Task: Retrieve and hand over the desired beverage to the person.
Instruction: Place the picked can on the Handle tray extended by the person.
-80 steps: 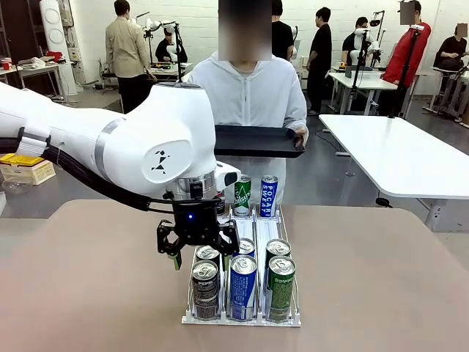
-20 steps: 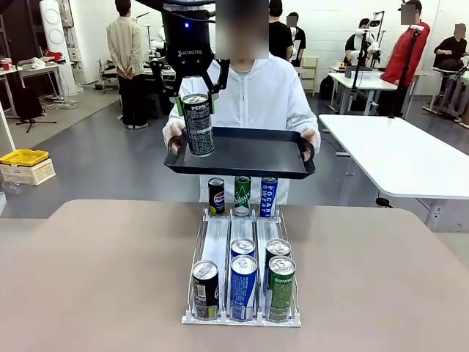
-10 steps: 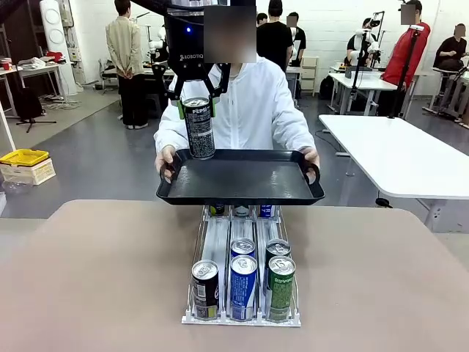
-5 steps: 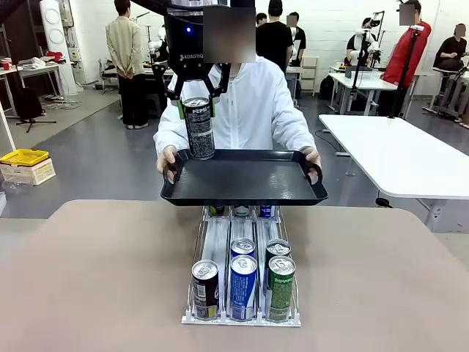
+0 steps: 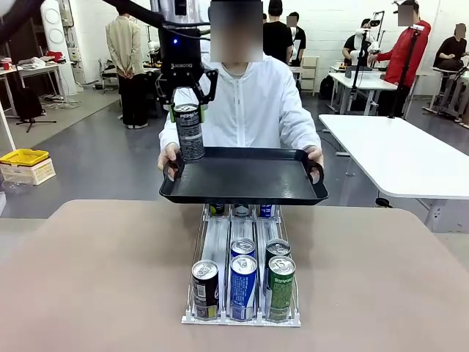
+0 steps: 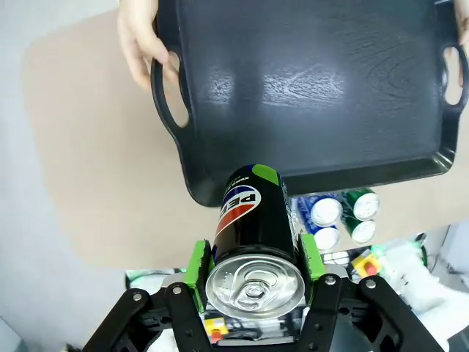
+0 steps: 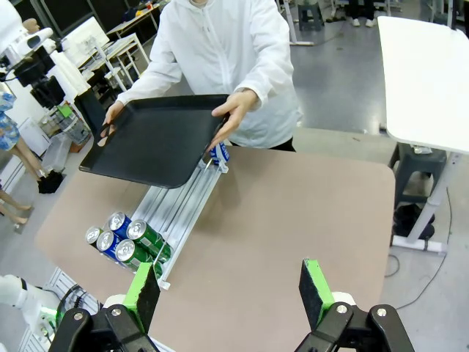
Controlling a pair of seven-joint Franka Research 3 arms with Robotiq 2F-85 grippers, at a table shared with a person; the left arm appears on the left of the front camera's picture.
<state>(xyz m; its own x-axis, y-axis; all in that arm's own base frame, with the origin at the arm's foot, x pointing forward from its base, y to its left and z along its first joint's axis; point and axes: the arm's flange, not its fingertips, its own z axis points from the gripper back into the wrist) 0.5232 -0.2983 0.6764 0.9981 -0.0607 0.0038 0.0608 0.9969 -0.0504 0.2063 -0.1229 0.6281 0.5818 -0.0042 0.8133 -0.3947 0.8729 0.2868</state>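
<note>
Left gripper [image 5: 188,110]: closed on the top of a black Pepsi can [image 5: 190,133], which was held upright
Tray [image 5: 242,194]: held level by the person [image 5: 253,103]
Can to tray: hung over the corner beside one hand [image 5: 170,156], long axis vertical; contact could not be told
Right gripper [image 7: 229,290]: spread wide, empty, well apart from the tray

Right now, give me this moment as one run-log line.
left jaws: shut on Pepsi can, upright at left end of tray | right jaws: open, empty | person: holding tray out
</note>
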